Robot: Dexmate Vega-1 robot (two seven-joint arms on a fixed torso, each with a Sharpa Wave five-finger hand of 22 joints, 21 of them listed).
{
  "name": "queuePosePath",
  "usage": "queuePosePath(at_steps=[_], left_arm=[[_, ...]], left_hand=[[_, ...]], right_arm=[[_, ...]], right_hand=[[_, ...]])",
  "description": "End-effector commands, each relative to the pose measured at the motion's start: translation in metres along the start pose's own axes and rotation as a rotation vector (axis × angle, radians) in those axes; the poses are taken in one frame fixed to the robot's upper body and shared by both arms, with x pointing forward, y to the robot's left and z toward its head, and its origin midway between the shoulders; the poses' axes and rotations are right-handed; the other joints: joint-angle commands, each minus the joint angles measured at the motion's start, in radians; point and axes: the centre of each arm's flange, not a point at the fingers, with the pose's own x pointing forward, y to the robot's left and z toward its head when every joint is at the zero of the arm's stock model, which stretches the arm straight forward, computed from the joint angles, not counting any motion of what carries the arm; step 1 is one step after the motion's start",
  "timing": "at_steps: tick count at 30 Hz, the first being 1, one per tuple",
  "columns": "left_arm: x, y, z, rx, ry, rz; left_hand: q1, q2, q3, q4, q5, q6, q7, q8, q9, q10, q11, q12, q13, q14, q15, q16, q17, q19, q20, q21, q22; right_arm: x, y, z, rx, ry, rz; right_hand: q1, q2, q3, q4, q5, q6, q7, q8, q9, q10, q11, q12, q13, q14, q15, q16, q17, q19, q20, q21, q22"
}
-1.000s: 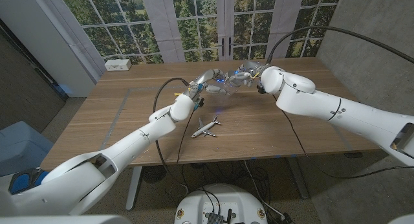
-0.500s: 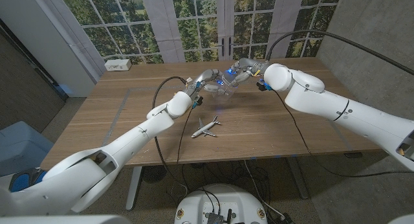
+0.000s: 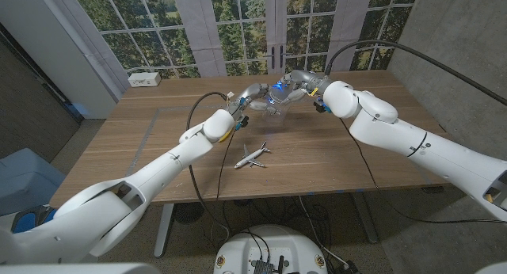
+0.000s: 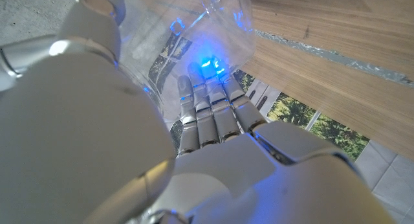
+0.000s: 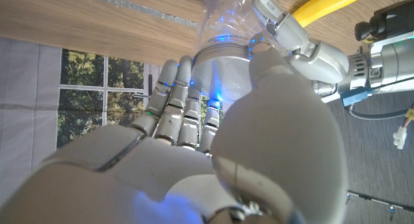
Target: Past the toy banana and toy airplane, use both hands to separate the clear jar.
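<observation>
Head view has both arms meeting over the far middle of the wooden table (image 3: pixel 333 159), past the toy airplane (image 3: pixel 252 155), which lies on the boards nearer the robot. Between the two hands sits the clear jar (image 3: pixel 269 114), lifted or at least gripped above the surface — whether its base touches the wood I cannot tell. The left hand (image 3: pixel 252 97) wraps the clear body; in the left wrist view its fingers (image 4: pixel 210 117) press along the transparent wall (image 4: pixel 194 30). The right hand (image 3: pixel 295 85) closes around the other end, and the right wrist view shows its fingers (image 5: pixel 174 101) curled at a pale rim or lid (image 5: pixel 220 56), with the thumb across it.

By my reading, the reach and the two-handed grasp are done; the separating itself is not — lid and body look joined. What remains is a twist or pull apart, one hand bracing while the other turns
</observation>
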Motion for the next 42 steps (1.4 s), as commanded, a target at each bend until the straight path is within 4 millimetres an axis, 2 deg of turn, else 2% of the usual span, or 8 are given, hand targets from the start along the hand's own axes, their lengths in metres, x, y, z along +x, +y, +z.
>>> queuePosePath(at_steps=[1, 3, 5, 8, 17, 25, 31, 42], left_arm=[[0.002, 0.001, -0.001, -0.029, 0.011, -0.016], [0.002, 0.0, 0.0, -0.026, 0.011, -0.015], [0.003, 0.0, 0.0, -0.019, 0.01, -0.015], [0.003, -0.001, 0.001, -0.017, 0.01, -0.013], [0.002, -0.003, 0.002, -0.005, 0.012, -0.011], [0.0, -0.005, 0.004, 0.007, 0.013, -0.01], [0.0, -0.006, 0.005, 0.015, 0.015, -0.013], [0.001, -0.008, 0.005, 0.037, 0.023, -0.013]], left_hand=[[0.198, 0.202, 0.034, 0.035, 0.006, 0.443, -0.196, 0.002, 0.007, 0.443, -0.28, 0.007, 0.148, 0.089, -0.25, 0.01, 0.014, 0.006, -0.001, 0.005, -0.001], [0.199, 0.202, 0.033, 0.035, 0.008, 0.443, -0.197, 0.001, 0.008, 0.444, -0.28, 0.007, 0.15, 0.09, -0.25, 0.01, 0.015, 0.006, -0.001, 0.006, -0.001], [0.199, 0.202, 0.033, 0.035, 0.009, 0.442, -0.196, 0.001, 0.009, 0.444, -0.28, 0.007, 0.151, 0.09, -0.25, 0.01, 0.016, 0.005, -0.001, 0.006, -0.001], [0.2, 0.202, 0.033, 0.035, 0.011, 0.442, -0.198, 0.0, 0.011, 0.443, -0.28, 0.006, 0.153, 0.09, -0.25, 0.01, 0.018, 0.004, -0.008, 0.007, -0.001], [0.2, 0.202, 0.032, 0.036, 0.016, 0.44, -0.198, -0.002, 0.014, 0.442, -0.28, 0.004, 0.156, 0.088, -0.25, 0.008, 0.022, 0.003, -0.01, 0.01, -0.001], [0.201, 0.201, 0.031, 0.036, 0.02, 0.439, -0.199, -0.004, 0.019, 0.44, -0.279, 0.001, 0.161, 0.084, -0.25, 0.006, 0.025, 0.001, -0.009, 0.012, -0.001], [0.2, 0.202, 0.03, 0.037, 0.023, 0.441, -0.202, -0.005, 0.021, 0.439, -0.279, -0.001, 0.164, 0.082, -0.25, 0.005, 0.028, -0.001, -0.009, 0.014, -0.001], [0.201, 0.203, 0.029, 0.037, 0.026, 0.44, -0.201, -0.008, 0.023, 0.437, -0.279, -0.005, 0.168, 0.081, -0.25, 0.004, 0.033, -0.002, -0.008, 0.018, -0.001]], right_arm=[[-0.006, 0.002, -0.006, -0.108, 0.088, -0.048], [-0.007, 0.0, -0.007, -0.097, 0.114, -0.028], [-0.006, -0.004, -0.01, -0.07, 0.147, 0.031], [-0.002, -0.011, -0.014, -0.042, 0.213, 0.128], [0.007, -0.026, -0.032, 0.064, 0.325, 0.335], [0.008, -0.038, -0.056, 0.339, 0.19, 0.403], [-0.001, -0.041, -0.057, 0.471, 0.089, 0.319], [-0.021, -0.039, -0.031, 0.357, 0.103, 0.159]], right_hand=[[0.181, 0.188, 0.051, -0.004, 0.047, 0.754, -0.08, 0.374, 0.126, 0.087, -0.228, -0.084, -0.062, -0.172, -0.223, -0.127, -0.081, -0.098, -0.083, -0.018, -0.008], [0.109, 0.16, 0.093, 0.004, 0.152, 0.41, -0.212, 0.179, 0.053, -0.088, -0.228, -0.085, -0.086, -0.236, -0.209, -0.168, -0.082, -0.133, -0.036, -0.064, -0.011], [0.017, 0.139, 0.126, 0.002, 0.23, 0.053, -0.213, -0.008, 0.034, -0.237, -0.214, -0.085, -0.108, -0.274, -0.189, -0.171, -0.064, -0.121, 0.012, -0.109, -0.01], [-0.117, 0.109, 0.111, 0.023, 0.257, -0.336, -0.2, -0.147, 0.015, -0.385, -0.136, -0.09, -0.126, -0.335, -0.113, -0.188, -0.07, -0.086, 0.13, -0.154, -0.013], [-0.433, -0.019, -0.093, 0.078, 0.054, -0.706, 0.002, -0.133, -0.008, -0.615, 0.029, -0.086, -0.133, -0.509, 0.039, -0.233, -0.094, -0.107, 0.232, -0.304, -0.013], [-0.514, -0.065, -0.167, 0.105, 0.067, -0.667, -0.008, -0.106, -0.006, -0.614, 0.037, -0.072, -0.133, -0.51, 0.048, -0.233, -0.116, -0.096, 0.246, -0.345, -0.011], [-0.575, -0.018, -0.196, 0.142, 0.088, -0.582, 0.042, -0.076, 0.001, -0.538, 0.092, -0.039, -0.131, -0.452, 0.091, -0.205, -0.129, -0.075, 0.251, -0.38, -0.007], [-0.655, 0.011, -0.232, 0.162, 0.065, -0.553, -0.039, -0.075, 0.013, -0.511, 0.121, -0.031, -0.111, -0.382, 0.071, -0.155, -0.121, 0.001, 0.251, -0.395, 0.007]])
